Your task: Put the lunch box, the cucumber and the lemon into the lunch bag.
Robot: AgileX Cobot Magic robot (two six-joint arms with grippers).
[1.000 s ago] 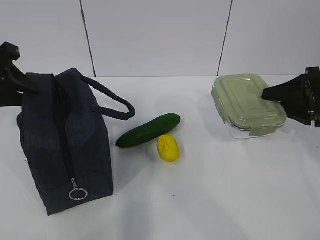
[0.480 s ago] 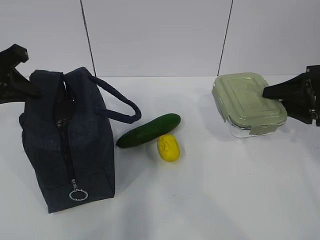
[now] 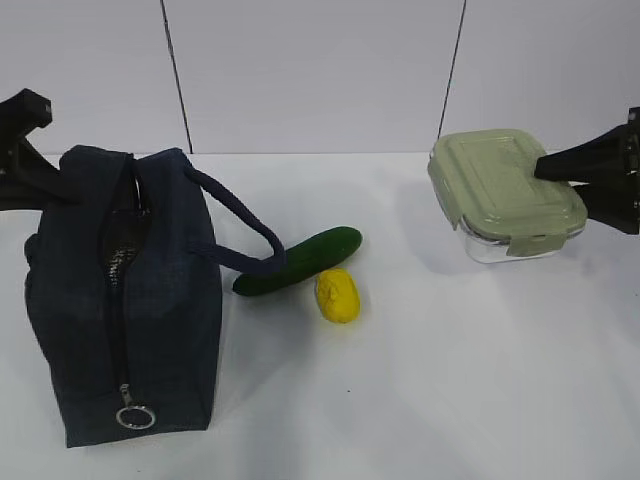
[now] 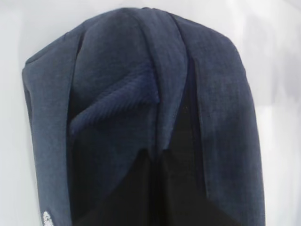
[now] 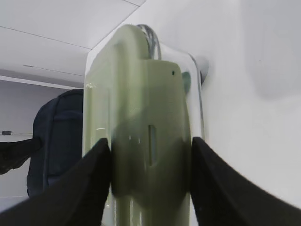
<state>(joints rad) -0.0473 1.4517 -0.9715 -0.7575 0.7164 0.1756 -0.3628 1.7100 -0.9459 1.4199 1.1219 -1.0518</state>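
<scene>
The navy lunch bag (image 3: 120, 300) stands at the left, its top zipper open, with the silver ring pull (image 3: 134, 416) at the near end. My left gripper (image 3: 50, 185) is shut on the bag's far top edge; in the left wrist view (image 4: 157, 157) navy fabric (image 4: 117, 94) fills the frame. The dark green cucumber (image 3: 305, 258) and the yellow lemon (image 3: 337, 295) lie in the middle, touching. One bag handle (image 3: 245, 230) lies over the cucumber's left end. My right gripper (image 3: 552, 168), part open, grips the green-lidded lunch box (image 3: 500, 190) and holds it slightly above the table, fingers on either side (image 5: 150, 150).
The white table (image 3: 450, 380) stretches to the front and right. A white panelled wall (image 3: 320, 70) stands behind. The bag also shows far off in the right wrist view (image 5: 56, 136).
The bag has shifted forward and left and its top has spread wider; its handle dropped onto the cucumber. The lunch box has risen and moved slightly right in my right gripper.
</scene>
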